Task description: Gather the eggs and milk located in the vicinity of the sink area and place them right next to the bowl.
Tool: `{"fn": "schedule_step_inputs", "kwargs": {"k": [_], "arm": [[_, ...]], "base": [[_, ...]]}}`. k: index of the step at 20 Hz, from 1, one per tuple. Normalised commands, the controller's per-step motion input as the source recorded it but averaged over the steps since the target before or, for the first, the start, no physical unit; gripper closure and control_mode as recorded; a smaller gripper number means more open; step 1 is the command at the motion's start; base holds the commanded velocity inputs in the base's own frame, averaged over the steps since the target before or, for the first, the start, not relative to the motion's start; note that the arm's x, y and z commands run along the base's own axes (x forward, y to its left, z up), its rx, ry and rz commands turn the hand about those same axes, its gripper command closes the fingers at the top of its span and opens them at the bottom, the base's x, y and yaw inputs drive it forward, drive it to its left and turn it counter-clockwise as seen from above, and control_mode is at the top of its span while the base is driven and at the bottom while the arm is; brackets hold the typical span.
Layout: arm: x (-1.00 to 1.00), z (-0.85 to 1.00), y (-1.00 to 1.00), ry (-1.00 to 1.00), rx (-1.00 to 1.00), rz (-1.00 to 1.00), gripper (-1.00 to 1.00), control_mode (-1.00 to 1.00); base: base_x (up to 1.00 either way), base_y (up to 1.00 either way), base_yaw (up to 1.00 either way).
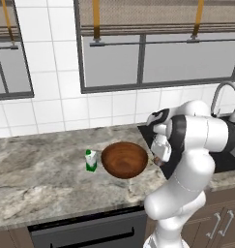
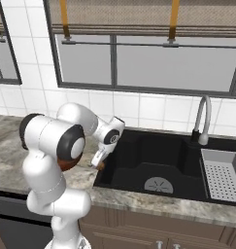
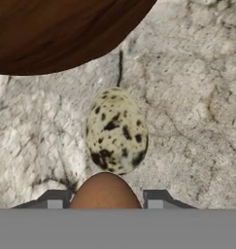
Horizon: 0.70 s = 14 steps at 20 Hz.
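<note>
My gripper point(image 3: 105, 200) is shut on a small brown egg point(image 3: 105, 190), held low over the marble counter just right of the wooden bowl point(image 1: 124, 160). In the left base view the gripper point(image 1: 158, 159) hangs between the bowl and the sink's left edge. The hand view has the bowl's rim point(image 3: 56, 34) at the top, and a pale speckled egg point(image 3: 117, 130) lying on the counter between the rim and the held egg. The milk point(image 1: 91, 160) carton stands upright just left of the bowl, close to it. The black sink point(image 2: 158, 168) lies to the right.
A slim silver faucet point(image 2: 202, 121) rises behind the sink, and a grey perforated tray point(image 2: 224, 175) sits in its right basin. A tiled wall with windows backs the counter. Bare marble counter point(image 1: 36, 179) stretches left of the carton.
</note>
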Motion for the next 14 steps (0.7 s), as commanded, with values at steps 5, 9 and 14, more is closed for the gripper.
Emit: {"fn": "schedule_step_inputs", "kwargs": {"k": [5,9,14], "arm": [[-0.27,-0.10,0.15,0.00,0.00,0.06,1.00,-1.00],[-0.40,0.00,0.22,0.00,0.00,0.09,1.00,-1.00],[-0.36,0.00,0.21,0.00,0.00,0.08,1.00,-1.00]], "base": [[0.00,0.00,0.00],[0.00,0.00,0.00],[0.00,0.00,0.00]]}}
